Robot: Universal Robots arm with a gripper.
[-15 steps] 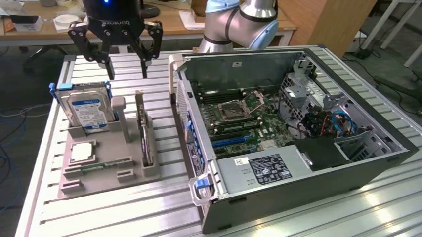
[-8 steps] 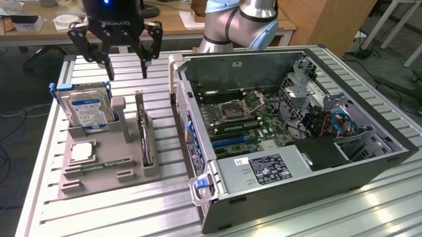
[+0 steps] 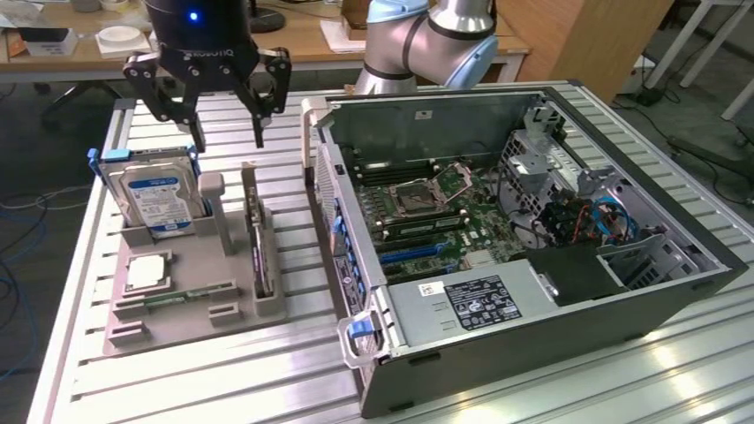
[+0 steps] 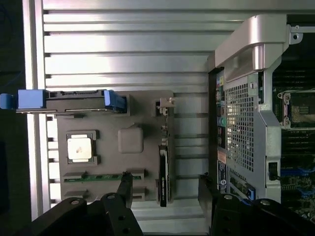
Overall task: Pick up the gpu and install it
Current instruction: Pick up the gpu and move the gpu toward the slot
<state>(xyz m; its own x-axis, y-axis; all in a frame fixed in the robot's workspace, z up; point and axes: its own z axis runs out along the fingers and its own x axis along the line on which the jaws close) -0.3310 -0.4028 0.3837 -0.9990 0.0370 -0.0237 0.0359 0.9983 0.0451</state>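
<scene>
Jaws stand wide apart on the gripper (image 3: 228, 141) (image 4: 165, 181), which hangs in the air above the grey tray (image 3: 194, 309) (image 4: 142, 118) and touches nothing. The gpu (image 3: 260, 252) (image 4: 163, 174) stands on its edge in a slot along the side of the tray nearest the computer case (image 3: 471, 305) (image 4: 241, 113); in the wrist view one end of it lies in line with the gap between the two fingers. On the same tray, a hard drive (image 3: 154, 190) (image 4: 74, 100) with a blue label stands upright at one end, near the gripper. A square processor chip (image 3: 147, 272) (image 4: 79, 148) lies flat and a narrow green memory stick (image 3: 177, 298) (image 4: 98, 177) stands on its long edge on the tray on the far side of the gpu from the case. The case lies open just beside the tray, its motherboard (image 3: 430, 216) showing, and both rest on a slatted metal table (image 3: 177, 380) (image 4: 123, 59).
</scene>
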